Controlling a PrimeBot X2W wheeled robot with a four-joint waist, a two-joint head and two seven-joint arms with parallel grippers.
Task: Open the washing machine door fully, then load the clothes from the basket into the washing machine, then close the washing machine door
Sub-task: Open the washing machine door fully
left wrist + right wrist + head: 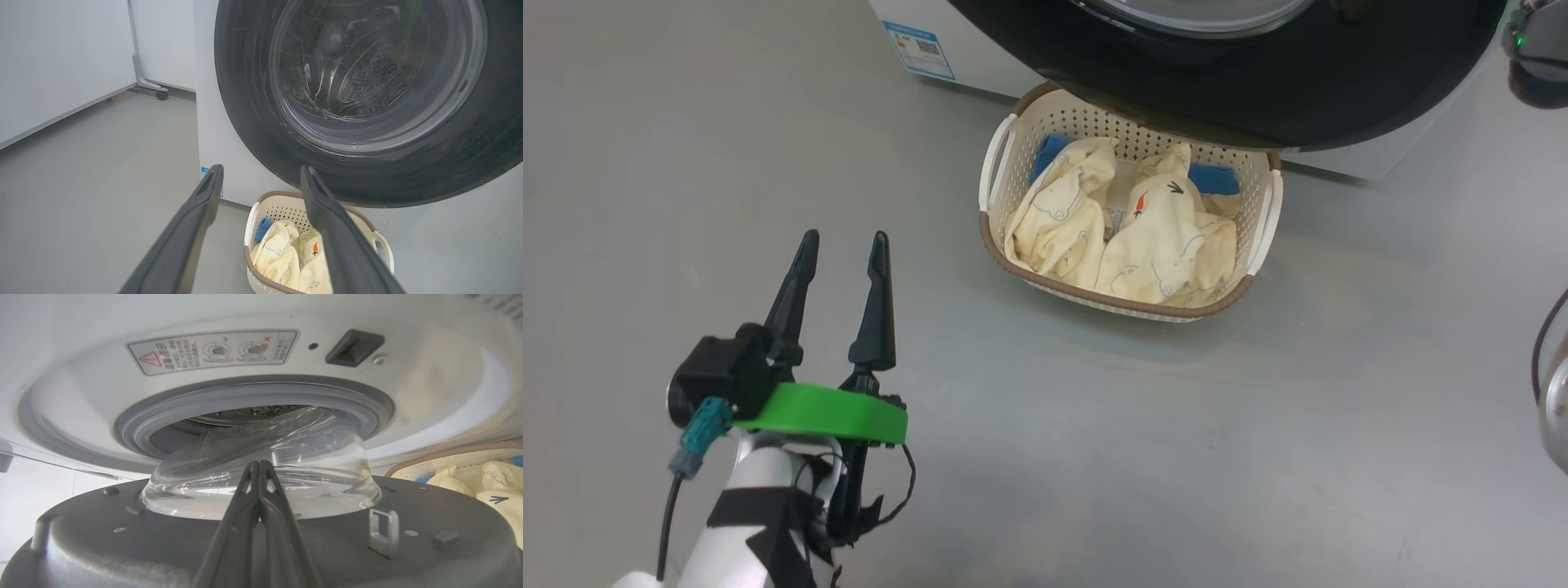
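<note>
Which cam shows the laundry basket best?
Head view: the basket sits nearly whole from above, clothes inside, only its far rim under the washing machine door. Left wrist view: partly behind the left gripper, near side cropped by the frame. Right wrist view: just a corner at the right edge.

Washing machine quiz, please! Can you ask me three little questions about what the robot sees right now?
1. True or false: the clothes lie inside the basket.
2. Pick one: the left tool is A) open and holding nothing, B) shut on a blue cloth, C) inside the drum.
3. Fill the gap: the wide rim of the washing machine door is coloured ____.

Key: 1 true; 2 A; 3 black.
</note>
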